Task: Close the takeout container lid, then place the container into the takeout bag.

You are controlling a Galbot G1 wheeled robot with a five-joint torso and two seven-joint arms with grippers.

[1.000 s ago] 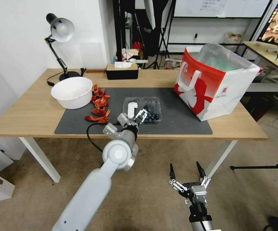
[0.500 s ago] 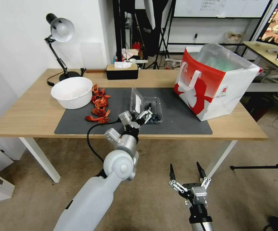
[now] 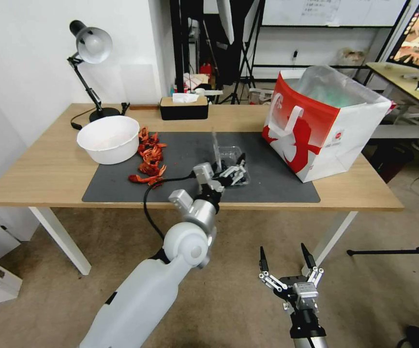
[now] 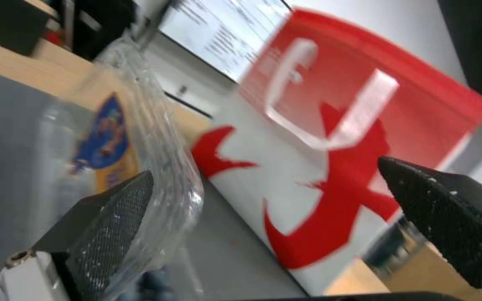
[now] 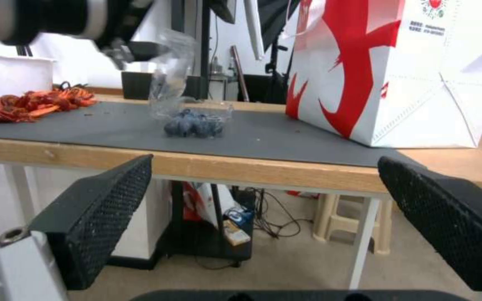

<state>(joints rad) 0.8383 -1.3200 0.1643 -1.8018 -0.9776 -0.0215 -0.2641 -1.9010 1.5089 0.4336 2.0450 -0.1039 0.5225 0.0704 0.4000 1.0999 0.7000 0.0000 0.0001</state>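
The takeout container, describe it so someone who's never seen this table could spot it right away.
On the dark mat covering the wooden table, look between the round white bowl and the red-and-white takeout bag. The takeout container is the small clear clamshell holding dark blue berries, its lid standing upright at the open left gripper.

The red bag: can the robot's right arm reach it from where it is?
Probably not yet. The right tool hangs open in front of the table edge, near table height. The takeout bag stands up on the table's far right, so the arm must reach forward first.
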